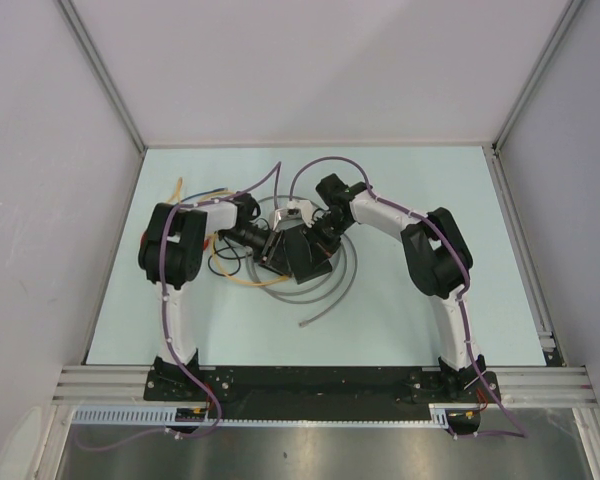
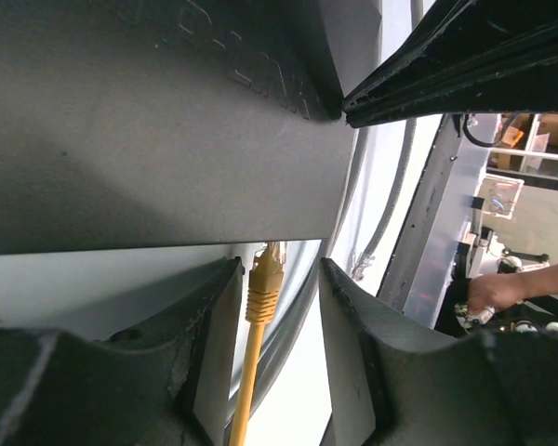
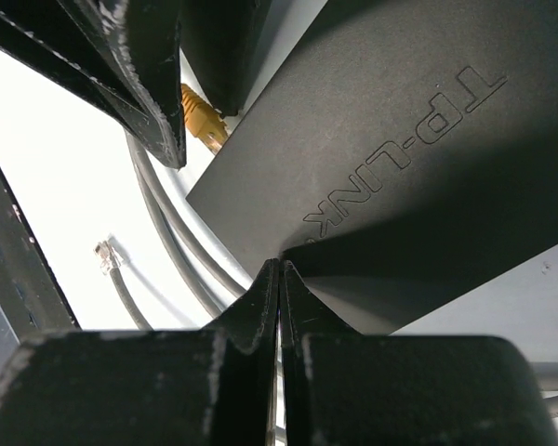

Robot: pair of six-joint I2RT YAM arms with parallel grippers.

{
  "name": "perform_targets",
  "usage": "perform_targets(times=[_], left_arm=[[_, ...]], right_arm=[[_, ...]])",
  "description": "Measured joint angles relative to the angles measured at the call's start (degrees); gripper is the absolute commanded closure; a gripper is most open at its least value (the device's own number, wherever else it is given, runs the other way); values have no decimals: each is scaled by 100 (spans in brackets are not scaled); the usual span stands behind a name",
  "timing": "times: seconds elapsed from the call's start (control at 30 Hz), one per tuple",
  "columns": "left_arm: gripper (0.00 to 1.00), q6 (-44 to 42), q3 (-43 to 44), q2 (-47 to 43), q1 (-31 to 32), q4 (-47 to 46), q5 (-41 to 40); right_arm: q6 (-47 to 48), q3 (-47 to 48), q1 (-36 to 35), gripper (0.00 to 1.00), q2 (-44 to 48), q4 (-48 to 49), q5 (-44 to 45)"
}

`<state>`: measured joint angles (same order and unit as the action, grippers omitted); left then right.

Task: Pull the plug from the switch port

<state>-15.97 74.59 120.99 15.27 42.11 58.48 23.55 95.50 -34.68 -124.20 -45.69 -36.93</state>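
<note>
Yellow plug [image 2: 263, 288] in the switch [image 3: 428, 139] lies inside the spread left claw [image 2: 279, 268], for grasping. Right claw [image 3: 279, 265], closed, apparently steadies the switch.

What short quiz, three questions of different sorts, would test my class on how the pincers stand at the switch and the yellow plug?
1. True or false: the left pincer is open, with the yellow plug between its jaws.
2. The raised lettering on the switch reads: A) TP-LINK B) NETGEAR C) CISCO.
3. Fill in: the right pincer, its tips at the switch's edge, is ____ (open or shut).

Key: 1 true; 2 A; 3 shut.
</note>
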Motion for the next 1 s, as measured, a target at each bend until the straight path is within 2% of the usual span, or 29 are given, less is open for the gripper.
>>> perform_targets(times=[0.37, 0.57, 0.7, 0.8, 0.9, 1.0], left_arm=[[61, 15, 0, 103, 11, -42, 144], [72, 92, 0, 151, 22, -107, 127], [87, 146, 4, 160, 26, -136, 46], [95, 210, 50, 160, 44, -76, 0], [100, 240, 164, 162, 76, 85, -116], [100, 214, 343, 164, 136, 319, -337]], right_arm=[[-103, -13, 2, 100, -26, -2, -98], [-109, -13, 2, 100, -31, 0, -107], [-131, -13, 2, 100, -31, 2, -98], [-157, -13, 2, 100, -33, 4, -90], [-184, -13, 2, 100, -33, 9, -85], [-205, -13, 2, 100, -33, 11, -79]])
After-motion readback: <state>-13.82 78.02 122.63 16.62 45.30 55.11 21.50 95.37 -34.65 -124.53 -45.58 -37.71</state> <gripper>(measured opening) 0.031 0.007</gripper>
